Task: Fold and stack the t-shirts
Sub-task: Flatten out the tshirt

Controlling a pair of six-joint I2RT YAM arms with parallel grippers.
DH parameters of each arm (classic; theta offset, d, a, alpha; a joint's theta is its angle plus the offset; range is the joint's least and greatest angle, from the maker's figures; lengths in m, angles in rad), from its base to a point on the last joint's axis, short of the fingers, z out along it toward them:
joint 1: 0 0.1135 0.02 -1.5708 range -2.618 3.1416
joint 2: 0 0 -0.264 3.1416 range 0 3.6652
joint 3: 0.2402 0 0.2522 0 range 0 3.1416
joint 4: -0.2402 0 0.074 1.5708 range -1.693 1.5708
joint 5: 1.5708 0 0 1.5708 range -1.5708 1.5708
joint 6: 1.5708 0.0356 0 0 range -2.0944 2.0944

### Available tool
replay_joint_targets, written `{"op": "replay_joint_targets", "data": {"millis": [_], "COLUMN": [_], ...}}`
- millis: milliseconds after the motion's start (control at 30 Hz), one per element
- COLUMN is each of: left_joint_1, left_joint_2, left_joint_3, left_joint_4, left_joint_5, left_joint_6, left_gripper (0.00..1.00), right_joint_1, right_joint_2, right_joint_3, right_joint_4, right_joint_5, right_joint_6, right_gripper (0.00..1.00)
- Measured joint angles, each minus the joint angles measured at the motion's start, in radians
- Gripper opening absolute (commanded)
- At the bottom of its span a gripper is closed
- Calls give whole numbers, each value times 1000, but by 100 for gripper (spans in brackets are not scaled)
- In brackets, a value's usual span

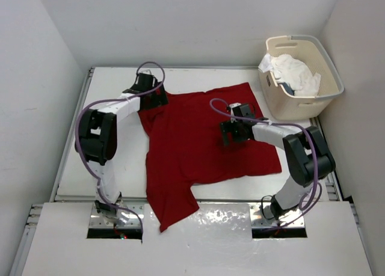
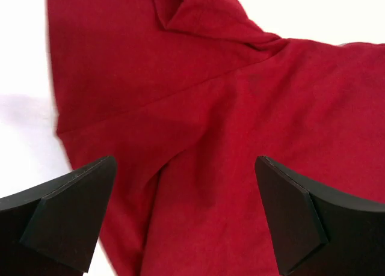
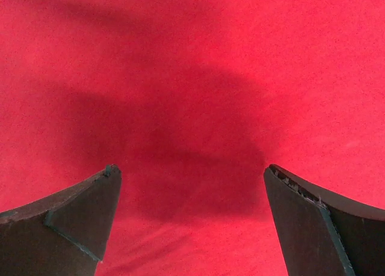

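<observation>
White table (image 1: 127,168): bare strip at frame left, walls close on both sides. Left gripper (image 1: 151,97): jaws apart, over the upper-left corner of the red t-shirt (image 1: 198,150). The shirt lies spread at centre, with one corner reaching the near panel. Right gripper (image 1: 233,133): jaws apart, above the shirt's middle. Cream laundry basket (image 1: 298,110): upper right, holding white cloth (image 1: 298,71).

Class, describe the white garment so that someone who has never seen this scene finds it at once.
Find the cream laundry basket at the far right corner of the table. The white t-shirt lies crumpled inside it. Unlike the red t-shirt spread flat on the table, it is bunched up and white.
</observation>
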Motion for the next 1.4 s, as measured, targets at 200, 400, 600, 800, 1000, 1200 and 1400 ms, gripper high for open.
{"op": "replay_joint_targets", "data": {"millis": [200, 400, 600, 800, 1000, 1200, 1400], "left_joint_1": [28, 64, 111, 146, 149, 155, 163], "left_joint_2": [95, 165, 267, 406, 571, 592, 573], "left_joint_3": [-17, 24, 170, 383, 671, 726, 792], "left_joint_4": [32, 95, 105, 77, -10, -51, -86], "left_joint_5": [42, 57, 64, 112, 150, 214, 245], "left_joint_6": [-49, -54, -6, 141, 224, 245, 227], "left_gripper": [100, 100, 100, 100, 100, 100, 100], "right_joint_1": [47, 44, -6, -61, -67, -65, -63], "right_joint_2": [-46, -57, -8, 92, 151, 164, 151], "right_joint_3": [-96, -119, -68, 58, 144, 174, 203], "right_joint_4": [12, 33, 28, 15, -7, -34, -79], "right_joint_5": [-21, 12, 19, 19, 43, 33, 38], "right_joint_6": [42, 63, 67, 55, 21, -31, -52], "right_gripper": [99, 99, 99, 99, 99, 99, 99]}}
